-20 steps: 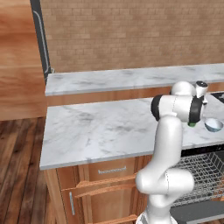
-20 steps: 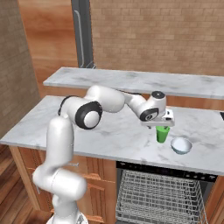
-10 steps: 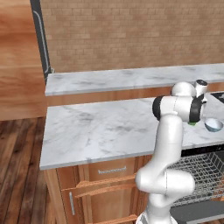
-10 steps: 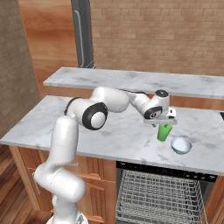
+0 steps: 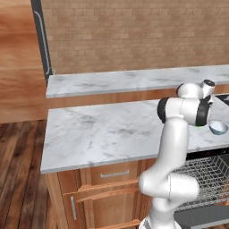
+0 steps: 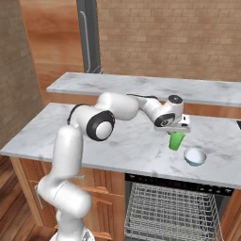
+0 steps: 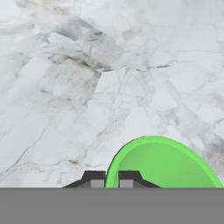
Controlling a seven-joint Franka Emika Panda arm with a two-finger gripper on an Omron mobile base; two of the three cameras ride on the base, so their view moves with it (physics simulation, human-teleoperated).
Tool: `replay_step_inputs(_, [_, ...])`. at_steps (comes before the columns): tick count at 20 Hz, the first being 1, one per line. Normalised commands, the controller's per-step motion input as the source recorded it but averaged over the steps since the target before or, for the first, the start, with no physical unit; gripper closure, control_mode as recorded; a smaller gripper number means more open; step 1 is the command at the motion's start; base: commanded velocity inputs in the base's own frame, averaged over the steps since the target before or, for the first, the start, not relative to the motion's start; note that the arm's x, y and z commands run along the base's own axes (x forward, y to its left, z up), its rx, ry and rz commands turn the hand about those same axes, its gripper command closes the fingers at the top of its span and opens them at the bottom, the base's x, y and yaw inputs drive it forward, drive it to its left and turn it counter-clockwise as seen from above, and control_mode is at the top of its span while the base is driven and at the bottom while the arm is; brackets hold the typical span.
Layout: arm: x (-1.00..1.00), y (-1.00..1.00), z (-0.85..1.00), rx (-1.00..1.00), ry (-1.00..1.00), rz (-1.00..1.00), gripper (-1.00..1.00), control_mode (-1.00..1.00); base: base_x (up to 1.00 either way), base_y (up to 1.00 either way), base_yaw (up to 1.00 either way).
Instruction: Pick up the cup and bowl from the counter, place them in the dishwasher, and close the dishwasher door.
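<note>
My two-finger dark-tipped gripper [image 7: 112, 179] is pinched onto the rim of the small bright green plastic-looking cup [image 6: 176, 140]: in the hand view one dark fingertip [image 7: 94, 178] sits outside the thin green wall and the other inside it, with the cup's open mouth spreading out to the side of them. From the right base view the gripper [image 6: 177, 130] comes down onto the top of the cup, which hangs tilted with its base seeming to be just off the broad white-grey veined marble counter [image 6: 117, 141]. Just beyond the cup on the side away from my arm, near but not touching it, sits the small round pale blue-white bowl [image 6: 194, 156], on the counter and upright. In the left base view the bowl [image 5: 218, 127] shows just past my forearm. Below the counter edge under my hand, the built-in dishwasher [image 6: 174, 183] with its black top strip stands open, and its grey wire rack [image 6: 172, 214] is pulled out toward my base. Farther behind my gripper runs the narrower long marble ledge [image 6: 141, 87], and beyond that the brown brick wall [image 6: 169, 37].
</note>
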Motion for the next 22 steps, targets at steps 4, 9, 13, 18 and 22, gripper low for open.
replay_step_inputs(4, [-0.48, 0.39, 0.16, 0.00, -0.13, 0.01, 1.00, -1.00, 0.00, 0.00, 0.00])
replay_step_inputs(9, [-0.62, 0.49, 0.07, 0.00, -0.13, 0.00, 1.00, -1.00, 0.00, 0.00, 0.00])
replay_step_inputs(13, [-0.74, 0.44, 0.00, 0.00, -0.12, 0.00, 1.00, -1.00, 0.00, 0.00, 0.00])
replay_step_inputs(18, [-0.73, 0.28, 0.07, 0.00, -0.10, -0.01, 1.00, -1.00, 0.00, 0.00, 0.00])
replay_step_inputs(22, [-0.65, 0.13, 0.24, 0.02, -0.10, -0.05, 1.00, -1.00, 0.00, 0.00, 0.00])
